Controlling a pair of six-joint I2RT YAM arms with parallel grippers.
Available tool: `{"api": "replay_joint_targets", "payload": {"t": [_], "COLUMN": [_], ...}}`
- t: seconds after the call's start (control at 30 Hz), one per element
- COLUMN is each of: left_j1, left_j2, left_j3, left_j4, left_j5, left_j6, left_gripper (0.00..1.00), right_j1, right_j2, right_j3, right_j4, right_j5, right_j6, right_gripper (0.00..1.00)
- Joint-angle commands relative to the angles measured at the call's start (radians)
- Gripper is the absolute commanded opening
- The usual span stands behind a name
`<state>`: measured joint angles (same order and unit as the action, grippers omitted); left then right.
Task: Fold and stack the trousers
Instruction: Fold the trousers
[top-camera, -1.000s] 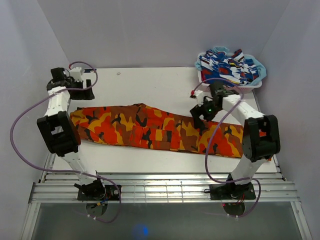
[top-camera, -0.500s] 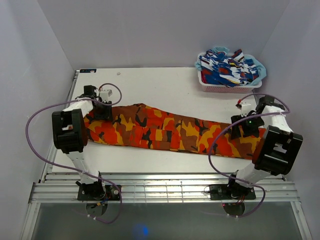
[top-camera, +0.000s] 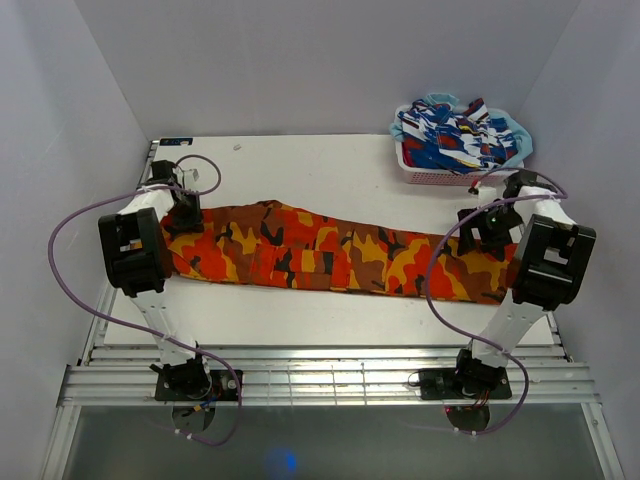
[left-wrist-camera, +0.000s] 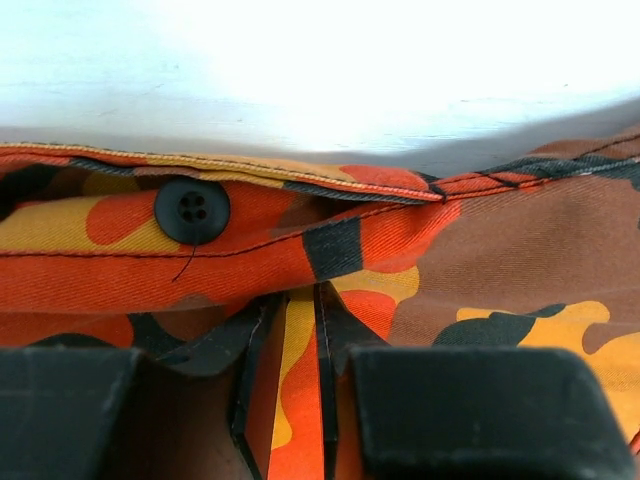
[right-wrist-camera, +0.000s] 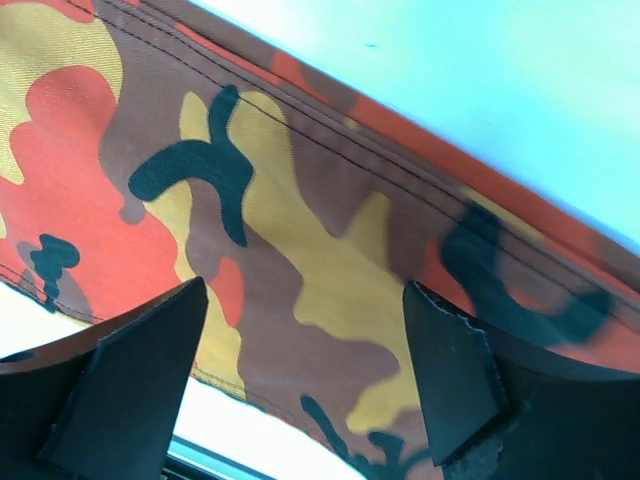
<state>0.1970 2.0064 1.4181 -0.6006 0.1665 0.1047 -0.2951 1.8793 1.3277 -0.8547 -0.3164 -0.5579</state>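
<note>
The trousers, orange, red and yellow camouflage, lie stretched across the table from left to right. My left gripper is at their left end, at the waistband. In the left wrist view its jaws stand nearly together with a fold of fabric pinched between them, just below a black button. My right gripper is over the right end, at the leg hems. In the right wrist view it stands wide open just above the cloth, holding nothing.
A pink basket heaped with blue, white and red clothes stands at the back right, close behind my right arm. Bare white table lies behind the trousers. Walls close in on both sides.
Both arms swung down to the ends of the trousers. My left gripper closed on the waistband. The trousers shifted slightly toward the back of the table.
</note>
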Motion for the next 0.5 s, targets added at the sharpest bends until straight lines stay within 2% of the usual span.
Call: {"api": "replay_joint_targets", "payload": {"t": [0.0, 0.17, 0.3, 0.47], "left_j1": [0.018, 0.019, 0.019, 0.018], "left_j2": [-0.017, -0.021, -0.023, -0.034], "left_j3": [-0.025, -0.031, -0.031, -0.034], "left_j4": [-0.015, -0.015, -0.016, -0.019], "left_j5": [-0.075, -0.055, -0.050, -0.032], "left_j6": [-0.019, -0.031, -0.025, -0.020], "left_gripper": [0.30, 0.32, 0.32, 0.32], "right_j1": [-0.021, -0.153, -0.301, -0.387], "right_j2": [-0.120, -0.288, -0.316, -0.299], "right_j3": [0.038, -0.056, -0.146, -0.229], "right_j4": [-0.021, -0.029, -0.007, 0.054], "right_j5": [0.048, 0.132, 0.169, 0.143], "right_j6": [0.033, 0.055, 0.036, 0.016], "right_gripper": [0.86, 0.92, 0.92, 0.91]}}
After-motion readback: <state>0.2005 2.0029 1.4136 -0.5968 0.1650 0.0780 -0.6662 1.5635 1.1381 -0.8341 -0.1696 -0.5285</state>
